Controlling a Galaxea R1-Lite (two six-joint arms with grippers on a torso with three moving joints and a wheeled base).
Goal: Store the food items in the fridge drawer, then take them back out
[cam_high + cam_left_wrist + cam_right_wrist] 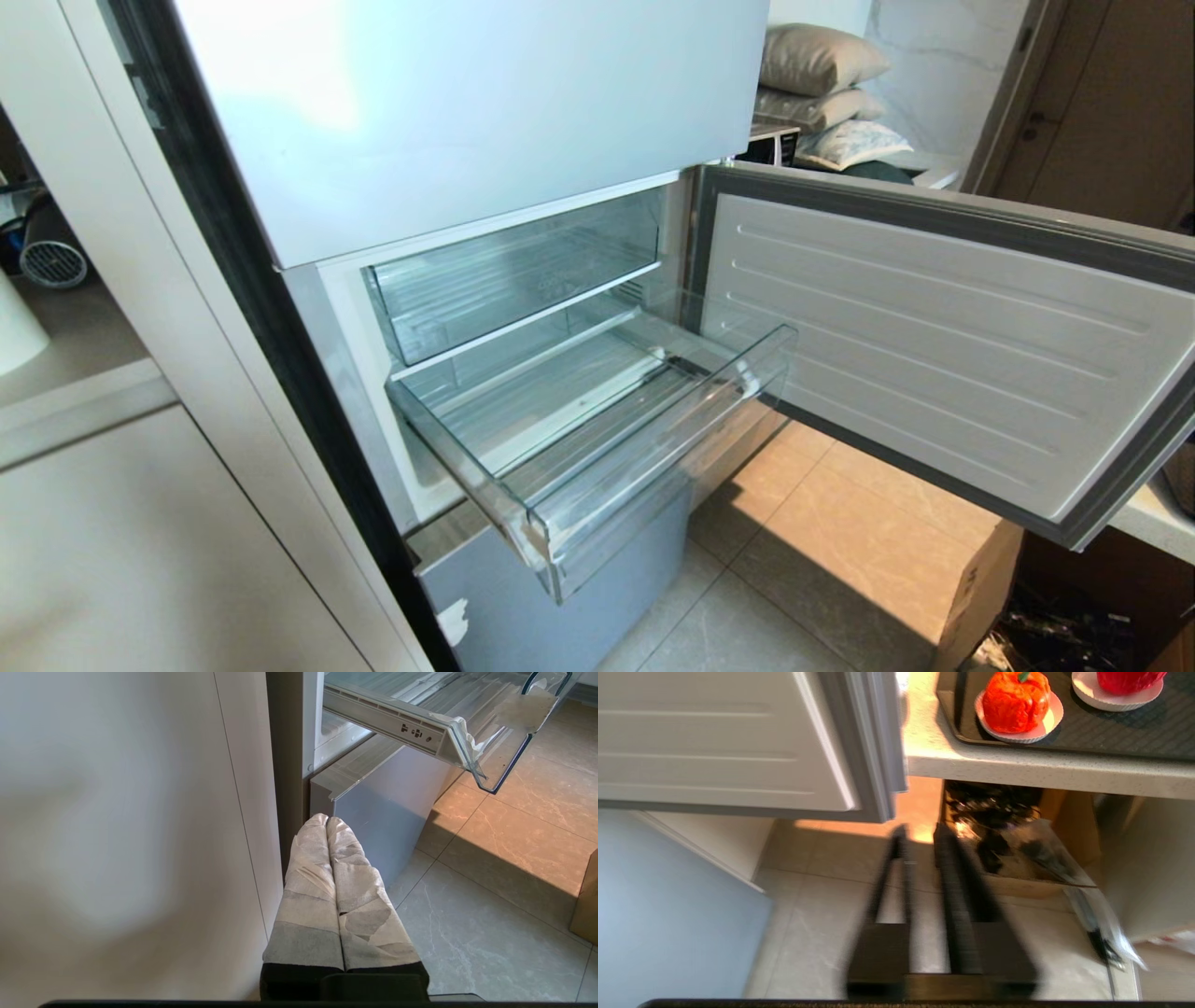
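1. Neither gripper appears in the head view. What it shows is the fridge drawer point(597, 439), a wide shallow clear drawer with a ribbed floor, pulled well out of the fridge and holding nothing. Above it sits a deeper clear bin point(513, 280), still pushed in. The fridge door point(934, 345) stands swung open to the right, its white ribbed inner face turned up toward the camera, over a tiled floor point(794, 569).

2. From the left wrist view, the left gripper point(327, 820) hangs low beside the white cabinet panel point(117, 835), its two tape-wrapped fingers point(308, 896) pressed together with nothing between them. The front corner of the fridge drawer point(467, 732) juts out above and beyond the fingertips, well apart from them.

3. From the right wrist view, the right gripper point(917, 833) is blurred; its two dark fingers point(957, 896) stand a narrow gap apart and hold nothing. It points over the floor just past the edge of the open fridge door point(859, 765). The orange-red pumpkin-like fruit point(1015, 701) sits on a small white plate point(1050, 723) on a dark tray point(1111, 732) on the counter point(1041, 770), beyond the fingertips and well apart from them. A second red item point(1129, 679) rests on another plate further along the tray.
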